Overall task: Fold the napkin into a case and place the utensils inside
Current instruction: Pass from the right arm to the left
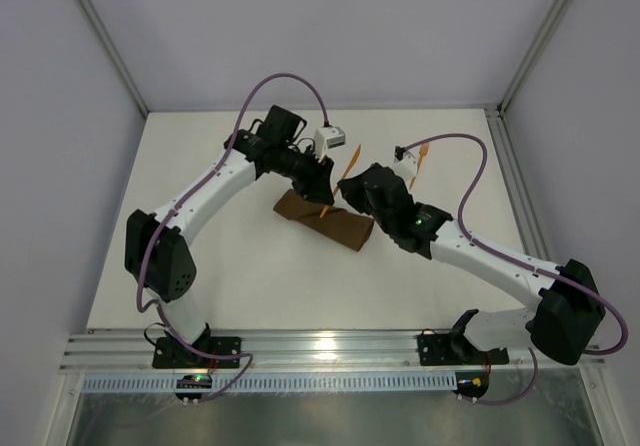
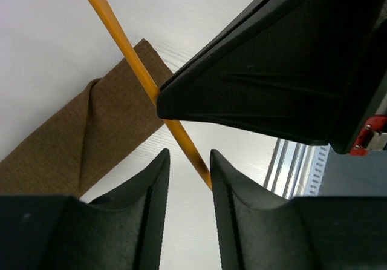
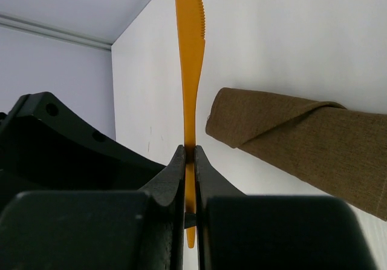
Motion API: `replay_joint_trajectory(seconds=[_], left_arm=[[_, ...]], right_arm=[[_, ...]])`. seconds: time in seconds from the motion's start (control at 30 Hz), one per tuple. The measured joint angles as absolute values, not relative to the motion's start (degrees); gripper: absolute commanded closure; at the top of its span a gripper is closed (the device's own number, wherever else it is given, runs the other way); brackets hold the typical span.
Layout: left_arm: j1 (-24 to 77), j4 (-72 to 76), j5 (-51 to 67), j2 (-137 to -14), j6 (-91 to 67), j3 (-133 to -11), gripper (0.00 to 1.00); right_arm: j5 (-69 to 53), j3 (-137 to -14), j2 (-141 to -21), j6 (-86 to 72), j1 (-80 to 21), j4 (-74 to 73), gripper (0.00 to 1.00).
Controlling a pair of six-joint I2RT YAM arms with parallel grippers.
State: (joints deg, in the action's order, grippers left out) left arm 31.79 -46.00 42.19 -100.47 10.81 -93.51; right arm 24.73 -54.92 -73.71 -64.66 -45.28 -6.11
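At mid-table, we see the right gripper clamped on the orange knife, its blade beside the folded brown case, the left gripper standing apart at the knife's other end, the orange fork beyond the right arm.

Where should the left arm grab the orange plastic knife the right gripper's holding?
Probably the short plain handle end of the orange plastic knife, sticking out past the right gripper. Bring the left gripper in from that free end, fingers on the flat faces; the serrated blade runs the other way.
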Motion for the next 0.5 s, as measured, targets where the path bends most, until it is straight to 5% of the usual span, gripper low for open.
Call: replay_joint_trajectory(seconds=[0.1,0.23,0.3,0.37,0.5], left_arm=[[31.8,-46.0,42.3,-100.9,10.7,-93.5,0.73],[31.8,-46.0,42.6,-101.5,10.5,-93.5,0.66],[31.8,-46.1,42.6,-101.7,10.4,-93.5,0.74],[31.8,-46.1,42.5,-101.8,10.2,-93.5,0.98],[31.2,-45.9,40.6,-101.7,10.7,-93.5,1.00]], right_arm=[[24.6,-54.6,-73.7,-64.7,-45.5,-4.1,0.97],[24.3,-52.7,-73.2,-65.3,-45.6,-1.0,0.97],[24.3,-51.7,-72.9,-65.9,-45.6,-0.6,0.97],[24.3,-51.5,-72.9,-66.1,-45.6,-0.6,0.97],[23.4,-51.4,-72.2,-64.7,-45.6,-0.4,0.93]])
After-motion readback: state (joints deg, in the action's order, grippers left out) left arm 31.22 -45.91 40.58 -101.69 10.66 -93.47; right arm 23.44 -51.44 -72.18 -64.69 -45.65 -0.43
